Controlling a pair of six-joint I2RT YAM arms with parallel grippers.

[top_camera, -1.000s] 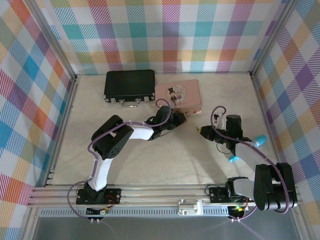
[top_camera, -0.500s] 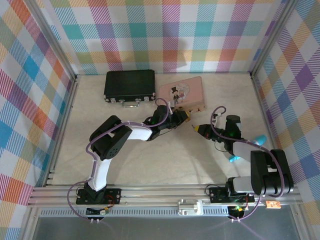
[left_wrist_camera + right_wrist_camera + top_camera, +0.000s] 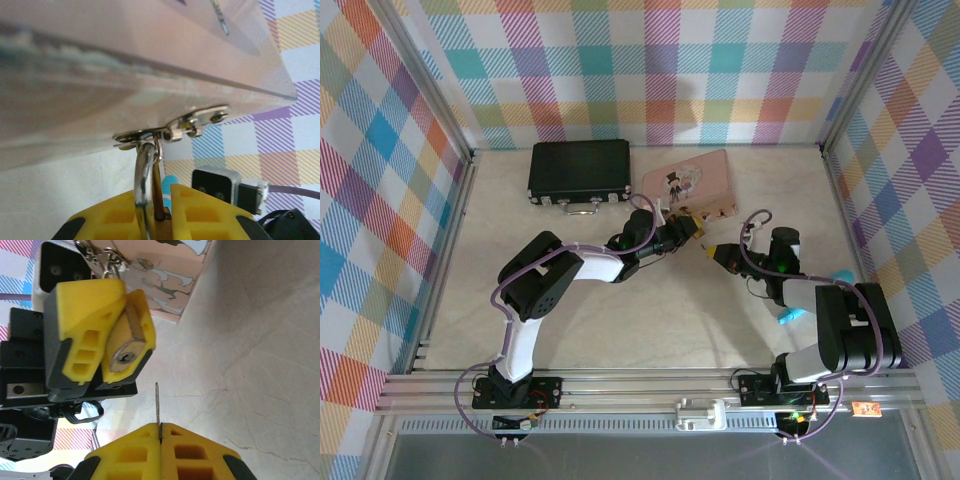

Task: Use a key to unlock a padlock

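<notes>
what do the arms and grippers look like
Left arm: black joints, white links. Right arm: mostly black, with white links. Purple cables loop along both. The left gripper and right gripper have blocky yellow fingers with rectangular cut-outs.

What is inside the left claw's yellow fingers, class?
A brass padlock, its keyhole end showing, its shackle hooked through the pink tin's hasp. The left claw's fingers cover most of the padlock's body.
</notes>
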